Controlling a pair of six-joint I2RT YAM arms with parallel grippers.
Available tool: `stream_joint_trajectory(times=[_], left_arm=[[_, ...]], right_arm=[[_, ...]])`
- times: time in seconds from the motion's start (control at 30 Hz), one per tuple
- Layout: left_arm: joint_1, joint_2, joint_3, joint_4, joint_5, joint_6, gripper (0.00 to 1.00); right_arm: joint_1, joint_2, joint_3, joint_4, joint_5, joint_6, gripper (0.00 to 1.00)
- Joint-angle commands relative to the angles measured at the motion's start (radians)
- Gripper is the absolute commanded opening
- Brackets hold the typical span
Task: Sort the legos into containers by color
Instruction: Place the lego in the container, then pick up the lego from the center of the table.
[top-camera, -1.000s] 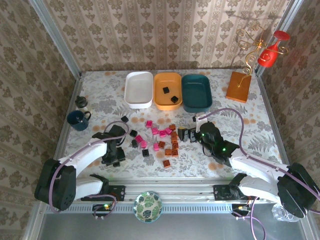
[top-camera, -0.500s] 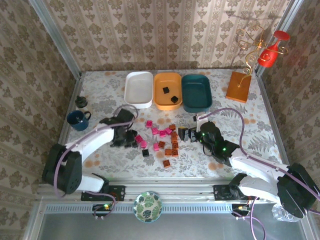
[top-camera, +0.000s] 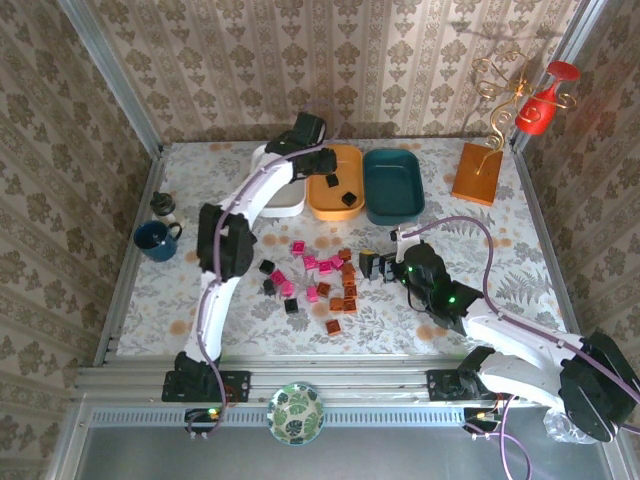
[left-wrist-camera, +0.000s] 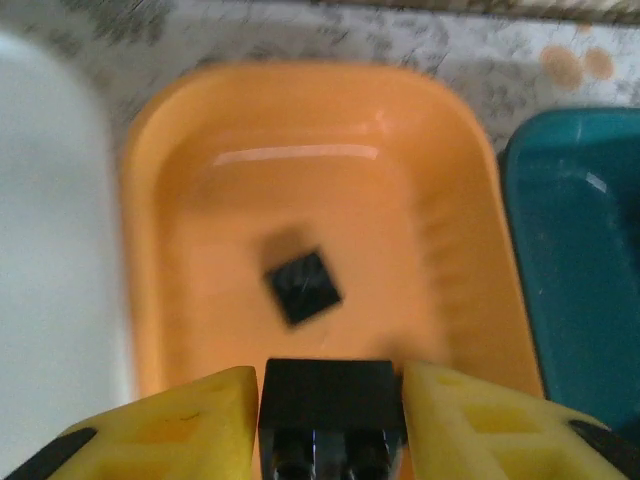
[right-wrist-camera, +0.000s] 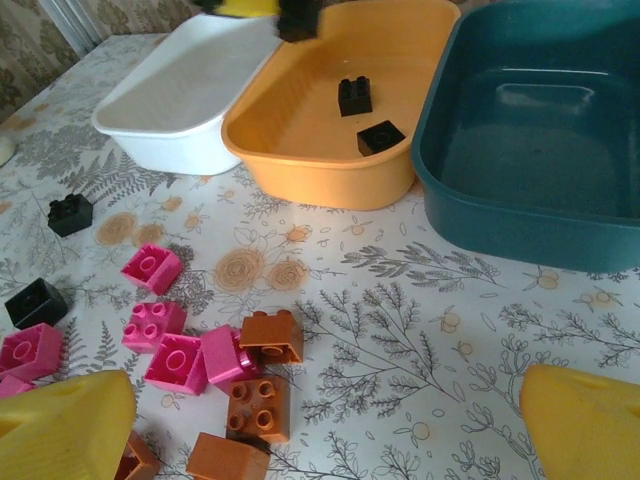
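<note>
My left gripper (top-camera: 318, 160) hangs over the orange tray (top-camera: 335, 208), opening around a black lego (left-wrist-camera: 330, 400) that fills the gap between its yellow pads. Below it a loose black lego (left-wrist-camera: 302, 287) lies on the tray floor (left-wrist-camera: 400, 230). The right wrist view shows two black legos (right-wrist-camera: 354, 95) (right-wrist-camera: 381, 137) in that tray. A white tray (top-camera: 278, 178) stands to its left and a teal tray (top-camera: 393, 185) to its right. Pink (top-camera: 298, 262), brown (top-camera: 347, 285) and black legos (top-camera: 266, 268) lie scattered mid-table. My right gripper (top-camera: 372, 265) stands open, empty, just right of them.
A dark blue mug (top-camera: 157, 240) and a small dark object (top-camera: 163, 205) sit at the left edge. An orange square stand with gold wire (top-camera: 477, 172) and a red goblet (top-camera: 540, 105) are at the back right. One black lego (top-camera: 249, 238) lies apart, left of the pile.
My left arm has swung from the near left of the pile up to the orange tray, carrying a black lego. The right arm has stayed almost still, open.
</note>
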Motion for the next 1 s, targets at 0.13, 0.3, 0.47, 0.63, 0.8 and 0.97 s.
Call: stream_joint_trajectory(times=[0.13, 0.3, 0.47, 0.63, 0.8, 0.97], left_arm=[[0.025, 0.189, 0.383, -0.196, 0.072, 0.05, 0.66], [0.012, -0.107, -0.046, -0.059, 0.028, 0.151, 0.72], [-0.017, -0.48, -0.585, 0.169, -0.009, 0.204, 0.74], [-0.018, -0.813, -1.067, 0.367, -0.027, 0.17, 0.75], [-0.018, -1.087, -1.393, 0.46, -0.008, 0.101, 0.75], [-0.01, -1.27, -1.541, 0.44, -0.051, 0.102, 0.76]], right_arm=[[-0.006, 0.012, -0.012, -0.008, 0.039, -0.008, 1.0], [-0.005, 0.038, -0.004, -0.001, 0.033, -0.022, 1.0], [-0.003, 0.13, 0.068, -0.065, -0.008, -0.04, 1.0], [0.019, 0.301, 0.213, -0.221, -0.071, -0.011, 0.99], [0.016, 0.452, 0.326, -0.294, -0.09, -0.009, 0.88], [0.016, 0.634, 0.497, -0.392, -0.169, -0.01, 0.76]])
